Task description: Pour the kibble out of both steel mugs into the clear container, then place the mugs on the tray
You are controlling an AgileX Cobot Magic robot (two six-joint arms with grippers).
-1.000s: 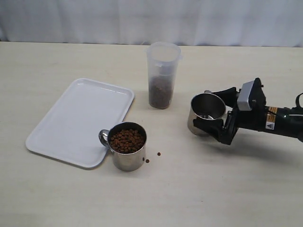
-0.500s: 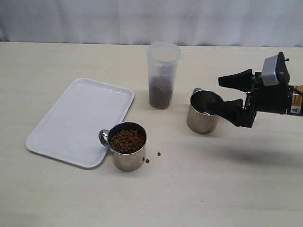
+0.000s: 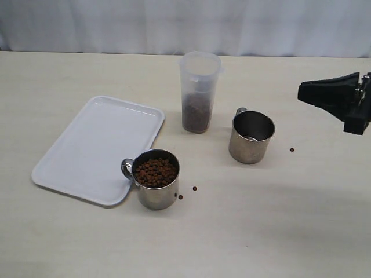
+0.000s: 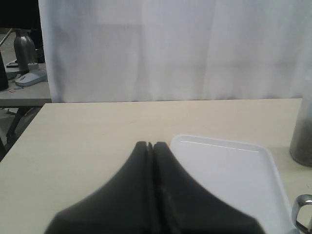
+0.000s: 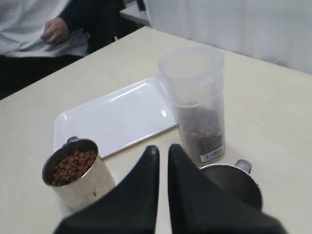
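The tray [image 3: 87, 150] is flat white plastic with rounded corners and a low glossy rim, and nothing lies on it. Touching or just beside its near corner stands one shiny steel mug [image 3: 155, 180], a short cylinder with its small loop handle turned toward the tray. This mug is filled almost to the brim with kibble [image 3: 155, 172], round dark-brown pellets. The clear container [image 3: 200, 92], a tall translucent plastic cylinder with a wider rim, holds kibble in roughly its lower half. Near it, the second mug [image 3: 250, 137] stands upright on the pale counter [image 3: 261, 231], apparently empty. Three stray pellets [image 3: 195, 188] lie loose on the counter.

The right claw [image 3: 302, 91] hangs well apart from the second mug, its black fingers nearly together and grasping nothing. The left claw [image 4: 150, 146] is clenched, empty.
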